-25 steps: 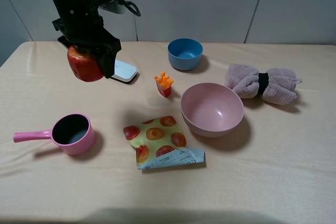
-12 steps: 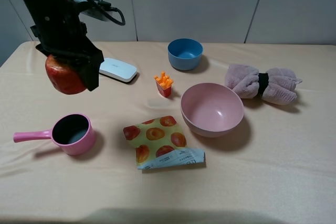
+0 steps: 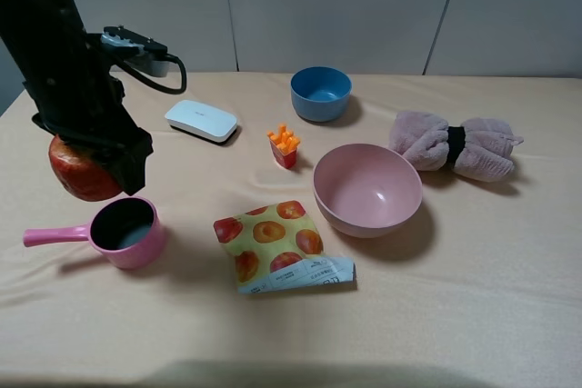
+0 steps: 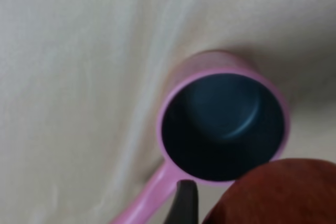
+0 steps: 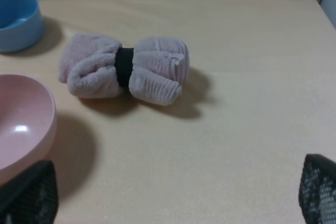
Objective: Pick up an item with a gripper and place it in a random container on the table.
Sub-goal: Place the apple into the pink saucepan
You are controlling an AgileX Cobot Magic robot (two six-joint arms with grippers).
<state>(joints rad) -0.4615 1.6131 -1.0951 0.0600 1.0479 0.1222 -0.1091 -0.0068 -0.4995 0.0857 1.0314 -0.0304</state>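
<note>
Two grippers are on my feeds. My left gripper (image 3: 98, 159) is clamped on the red apple (image 3: 77, 170) and holds it in the air, off the worktop (image 3: 455, 306). The apple is close above the pink saucepan (image 3: 153, 241) and not yet inside it. On the left wrist feed one dark finger (image 4: 184, 205) shows beside the apple, which overlaps the saucepan's rim; the pan's dark inside has nothing in it. My right gripper (image 5: 170, 198) hangs spread wide, gripping nothing, near the rolled towel (image 5: 123, 69) and the larger pink bowl (image 5: 47, 103).
</note>
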